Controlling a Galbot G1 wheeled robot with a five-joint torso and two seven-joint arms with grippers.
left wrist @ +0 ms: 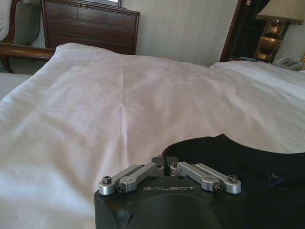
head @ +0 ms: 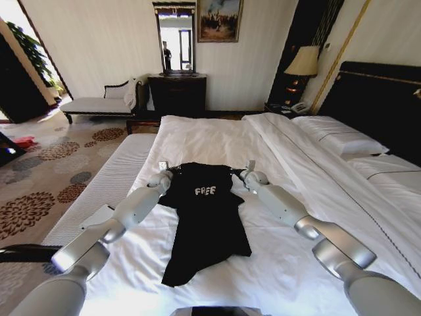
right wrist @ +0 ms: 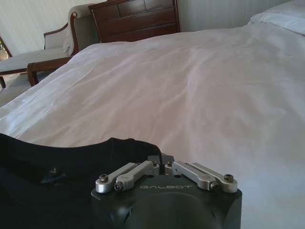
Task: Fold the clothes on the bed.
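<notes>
White letters reading "FREE" sit across the chest of the black shirt [head: 205, 217], and each wrist housing carries the word "GALBOT" in pale print. The shirt lies on the white bed [head: 217, 141], roughly at the middle of the duvet, its long axis running from the robot toward the far end of the bed, collar end farthest from the robot and hem nearest. The lower part is twisted and narrowed, trailing a little to the robot's left. The left tool [head: 170, 170] is at the shirt's left shoulder, and in the left wrist view its fingers [left wrist: 160, 166] are drawn together right at the black collar edge [left wrist: 224, 152], clenched on the shirt. The right tool [head: 241, 170] is at the opposite shoulder, and the right wrist view shows it [right wrist: 159, 162] likewise pinched onto the dark fabric [right wrist: 71, 164]. The duvet is smooth with soft creases. Pillows [head: 339, 137] lie at the right, against a dark headboard [head: 381, 99]. Beyond the bed stand a dark dresser [head: 176, 94] with a mirror above it, a pale chaise [head: 102, 100], a lamp [head: 302, 62] and a framed painting [head: 220, 20], and the floor at the left has a floral carpet [head: 46, 171].
</notes>
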